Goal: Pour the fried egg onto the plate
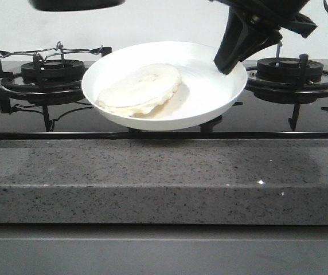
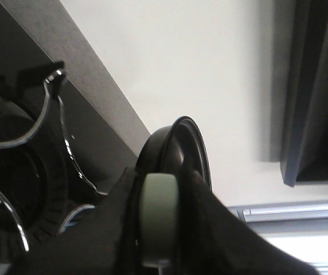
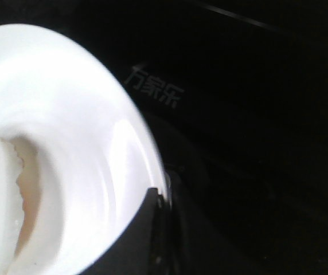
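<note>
Above the stove (image 1: 301, 109), the right pincer (image 1: 228, 62) grips the plate (image 1: 210, 91) bearing the fried egg (image 1: 141, 89); left wrist view alone shows the left pincer (image 2: 158, 229) gripping the pan (image 2: 178, 149).

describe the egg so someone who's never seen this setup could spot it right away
Between the two black burners on the glossy black stove, a white plate is held up at its rim by the right claw. The egg lies on the plate's left half. It is a flat, pale cream disc with a ragged edge, duller than the shiny white plate around it.
</note>
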